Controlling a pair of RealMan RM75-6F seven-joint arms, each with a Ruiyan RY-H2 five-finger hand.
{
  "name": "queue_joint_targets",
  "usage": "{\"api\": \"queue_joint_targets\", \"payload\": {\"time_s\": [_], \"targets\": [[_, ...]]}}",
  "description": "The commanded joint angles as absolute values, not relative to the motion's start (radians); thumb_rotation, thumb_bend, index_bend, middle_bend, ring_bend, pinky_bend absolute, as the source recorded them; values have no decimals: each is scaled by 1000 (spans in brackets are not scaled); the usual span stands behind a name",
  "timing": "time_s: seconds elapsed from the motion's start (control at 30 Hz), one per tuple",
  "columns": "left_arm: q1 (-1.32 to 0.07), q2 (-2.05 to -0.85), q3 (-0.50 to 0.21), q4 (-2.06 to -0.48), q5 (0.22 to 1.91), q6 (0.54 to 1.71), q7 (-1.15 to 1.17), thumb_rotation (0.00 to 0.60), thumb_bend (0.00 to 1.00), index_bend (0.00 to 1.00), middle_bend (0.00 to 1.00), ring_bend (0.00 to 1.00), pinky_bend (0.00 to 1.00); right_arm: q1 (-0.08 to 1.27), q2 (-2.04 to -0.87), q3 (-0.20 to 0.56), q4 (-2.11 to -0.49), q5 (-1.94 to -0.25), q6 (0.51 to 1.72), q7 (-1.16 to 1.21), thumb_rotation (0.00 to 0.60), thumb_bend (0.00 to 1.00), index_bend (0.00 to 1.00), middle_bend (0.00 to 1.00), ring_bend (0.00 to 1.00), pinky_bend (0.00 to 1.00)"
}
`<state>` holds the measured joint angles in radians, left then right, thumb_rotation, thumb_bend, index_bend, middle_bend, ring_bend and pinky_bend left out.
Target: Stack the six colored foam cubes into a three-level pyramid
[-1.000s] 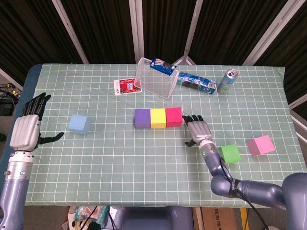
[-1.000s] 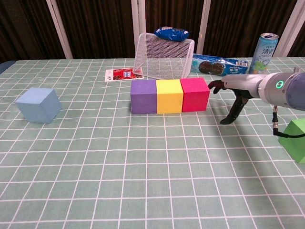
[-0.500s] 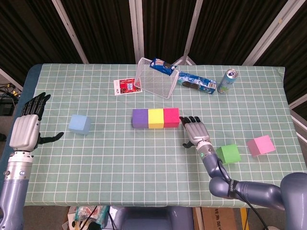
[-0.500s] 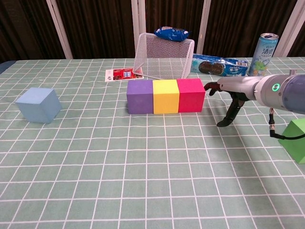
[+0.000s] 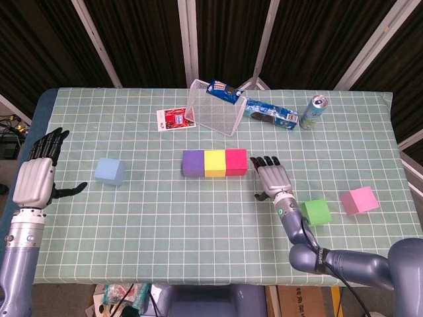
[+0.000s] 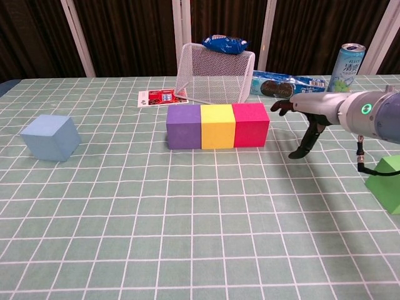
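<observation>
A purple cube (image 5: 193, 163) (image 6: 184, 126), a yellow cube (image 5: 215, 163) (image 6: 217, 125) and a red cube (image 5: 236, 162) (image 6: 250, 124) stand side by side in a row at mid-table. My right hand (image 5: 271, 178) (image 6: 306, 115) is open just right of the red cube, a small gap apart from it. A green cube (image 5: 317, 212) (image 6: 387, 182) and a pink cube (image 5: 359, 200) lie to the right. A light blue cube (image 5: 110, 170) (image 6: 50, 137) sits at the left. My left hand (image 5: 39, 173) hovers open at the table's left edge.
A tipped wire basket (image 5: 213, 105) (image 6: 214, 75) with a blue snack pack (image 5: 223, 90) on it stands behind the row. A cookie packet (image 5: 269, 114) (image 6: 286, 87), a drink can (image 5: 312, 111) (image 6: 344, 68) and a red card (image 5: 174, 119) (image 6: 159, 97) lie at the back.
The three-cube row slid slightly left under my right hand's push; the hand has now drawn back a little to the right. The left hand has not moved.
</observation>
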<state>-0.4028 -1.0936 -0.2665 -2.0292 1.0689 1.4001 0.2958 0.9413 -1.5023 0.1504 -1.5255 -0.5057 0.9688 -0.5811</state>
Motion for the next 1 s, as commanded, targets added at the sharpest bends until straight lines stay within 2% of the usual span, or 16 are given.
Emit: {"api": "queue_joint_targets", "payload": {"time_s": [0.03,0.43,1.0], "targets": [[-403,-1095,-266,-2029,1069,1400,298,600,77,0,0,0,45,934,-1487,160,-1541,-534,984,-572,600,254,0,84,0,0],[-403,-1099,-265,-2032,1074,1406,304,600,77,0,0,0,45,952,-1477,189,-1541,-594,923,-536,600,254,0,84,0,0],[-406,-1100,-269,-2022,1061,1397,298,600,77,0,0,0,45,1006,-1519,217,-1451,-550,873,-542,600,254,0,105,0,0]]}}
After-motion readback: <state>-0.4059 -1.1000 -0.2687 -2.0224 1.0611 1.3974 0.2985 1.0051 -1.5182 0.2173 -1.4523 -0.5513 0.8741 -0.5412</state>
